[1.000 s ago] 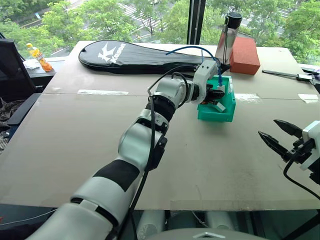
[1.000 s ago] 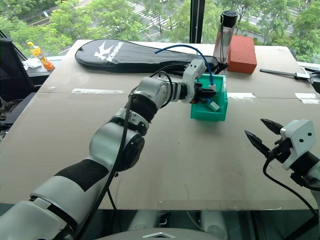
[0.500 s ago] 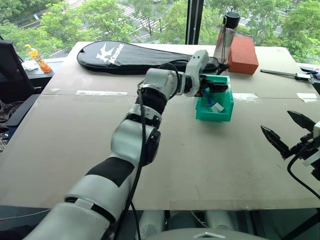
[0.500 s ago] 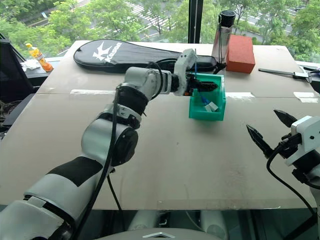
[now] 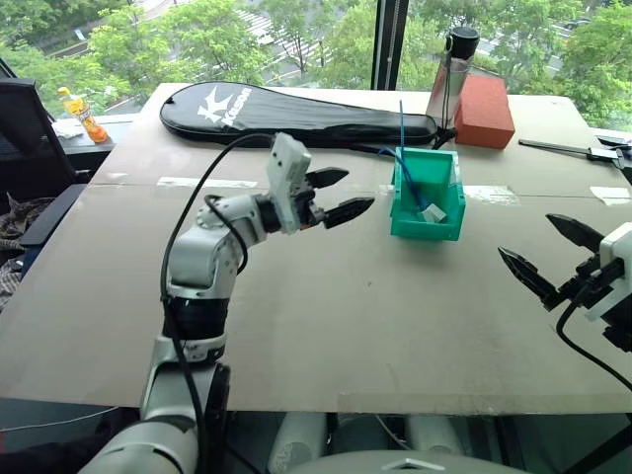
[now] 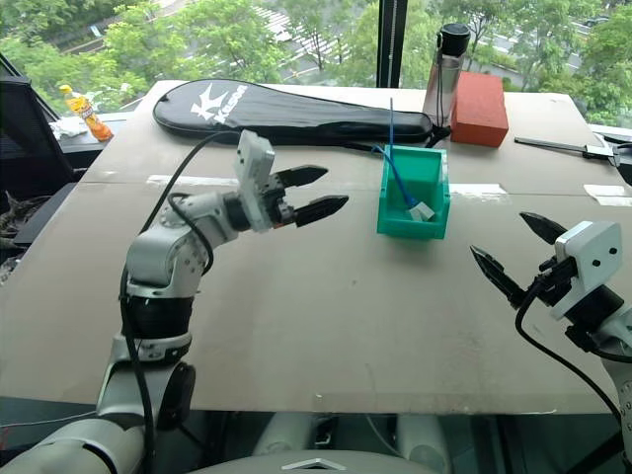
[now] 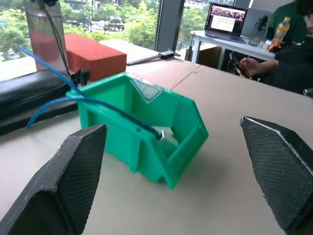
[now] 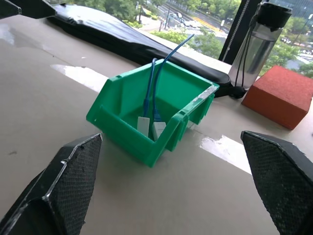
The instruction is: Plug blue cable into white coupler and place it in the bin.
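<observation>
The bin (image 5: 427,209) is resting on the tabletop (image 5: 326,326), just beyond the spread, empty fingers (image 5: 348,210) of the left gripper (image 5: 339,195). The blue cable (image 8: 152,93) is standing inside it, with the white coupler (image 8: 158,130) lying at its foot. The right gripper (image 6: 513,252) is hovering well apart, fingers spread.

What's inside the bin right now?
Inside the bin the blue cable runs down to the white coupler on the floor, with a second pale plug end beside it. The cable's two loose ends stick up over the rim. Whether the plug is fully seated cannot be told.
</observation>
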Motion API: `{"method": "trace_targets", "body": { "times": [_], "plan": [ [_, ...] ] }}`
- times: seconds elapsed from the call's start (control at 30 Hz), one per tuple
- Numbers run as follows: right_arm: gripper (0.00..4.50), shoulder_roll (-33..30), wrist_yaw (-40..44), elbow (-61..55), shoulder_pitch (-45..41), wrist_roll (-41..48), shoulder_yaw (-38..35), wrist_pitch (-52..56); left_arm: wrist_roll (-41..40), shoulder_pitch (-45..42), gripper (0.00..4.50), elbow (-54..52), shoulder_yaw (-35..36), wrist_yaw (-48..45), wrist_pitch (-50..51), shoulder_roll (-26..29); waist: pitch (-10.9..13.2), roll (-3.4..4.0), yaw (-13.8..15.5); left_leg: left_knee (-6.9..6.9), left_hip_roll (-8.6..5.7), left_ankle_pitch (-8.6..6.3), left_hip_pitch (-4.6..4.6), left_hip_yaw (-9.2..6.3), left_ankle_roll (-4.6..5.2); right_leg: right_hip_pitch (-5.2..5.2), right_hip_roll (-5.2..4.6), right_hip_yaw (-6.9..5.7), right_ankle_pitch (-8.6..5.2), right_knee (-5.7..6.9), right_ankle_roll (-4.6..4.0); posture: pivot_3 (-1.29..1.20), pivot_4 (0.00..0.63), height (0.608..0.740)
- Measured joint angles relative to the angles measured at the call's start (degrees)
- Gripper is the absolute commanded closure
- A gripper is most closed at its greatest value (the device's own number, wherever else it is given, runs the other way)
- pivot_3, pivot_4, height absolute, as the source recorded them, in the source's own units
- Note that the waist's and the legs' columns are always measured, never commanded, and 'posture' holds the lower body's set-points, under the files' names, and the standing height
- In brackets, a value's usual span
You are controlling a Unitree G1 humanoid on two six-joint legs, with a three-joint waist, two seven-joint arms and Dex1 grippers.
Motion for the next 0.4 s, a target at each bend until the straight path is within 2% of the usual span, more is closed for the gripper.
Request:
{"method": "trace_targets", "body": {
  "times": [0.13,0.33,0.4],
  "plan": [
    [0.0,-3.18,4.06,1.0,5.66,-0.82,-0.05,-0.06,-1.44,12.54,0.02,-2.55,3.39,-4.13,-2.45,6.94,0.01,0.0,-0.11,-0.15,0.08,-0.03,0.44,0.18,0.04,0.32,0.02,0.05,-0.1,-0.02,-0.12,0.0,0.15,0.74],
    [0.0,-5.05,9.12,5.73,13.25,-4.47,-0.96,-2.94,-1.03,30.89,0.02,-4.0,8.97,-4.05,-7.24,11.57,-0.01,-0.02,-0.05,-0.14,0.16,-0.07,0.57,0.26,0.08,0.42,-0.24,0.1,-0.12,-0.13,-0.1,0.0,0.15,0.74],
    [0.0,-5.07,10.08,7.38,13.69,-4.99,-0.96,-3.71,-1.07,34.56,0.02,-4.88,9.7,-3.93,-7.67,11.88,0.0,-0.04,0.09,-0.12,0.18,-0.07,0.55,0.23,0.08,0.41,-0.43,0.07,-0.17,-0.15,-0.01,0.0,0.15,0.74]
  ]
}}
